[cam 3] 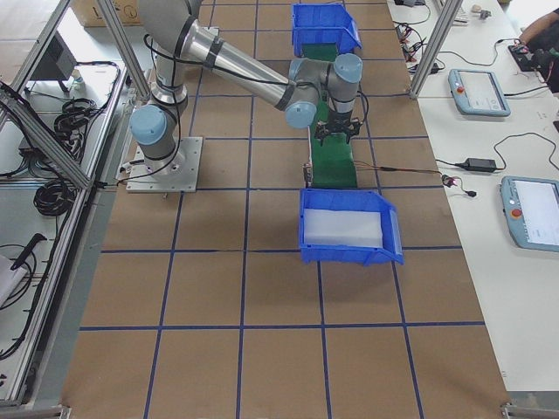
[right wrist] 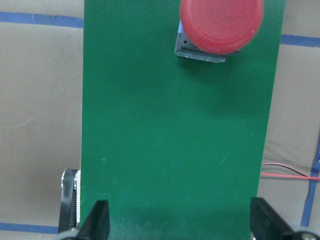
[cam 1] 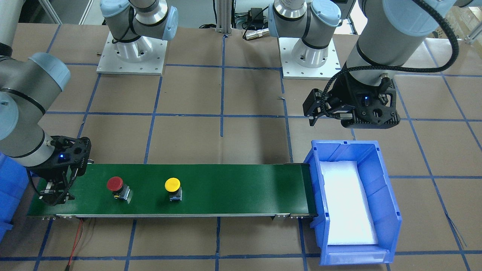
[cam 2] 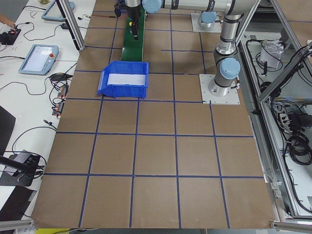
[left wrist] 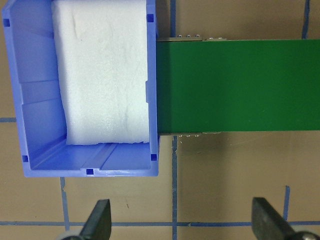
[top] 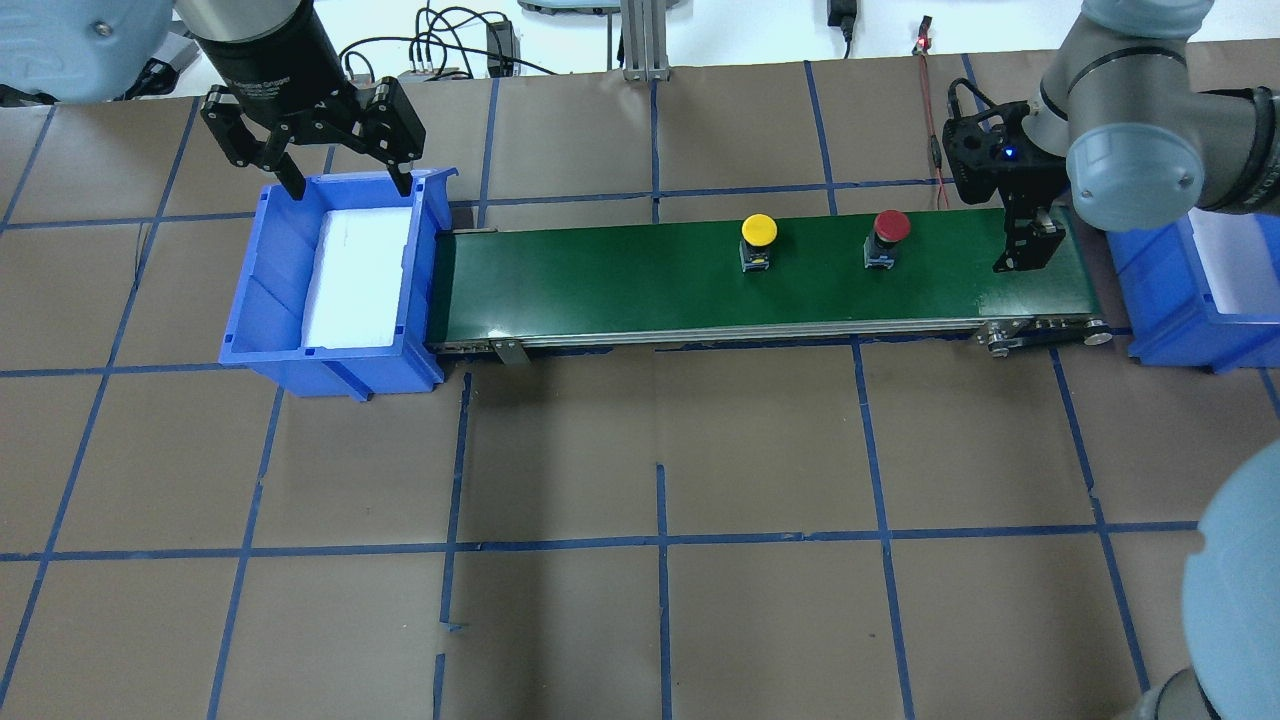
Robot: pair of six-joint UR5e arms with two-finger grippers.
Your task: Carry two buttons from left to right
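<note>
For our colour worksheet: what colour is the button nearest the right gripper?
The button has a red cap, clearest in the right wrist view.

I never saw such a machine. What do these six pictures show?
A two-armed robot at a table. Four fixed cameras look from above, the front and both table ends; two sit on the wrists. A green belt carries a yellow button and a red button. A blue bin lined with white foam stands at each belt end. The left end effector hangs open near one bin; the right end effector is open over the belt near the red button. Nothing is held.
</note>
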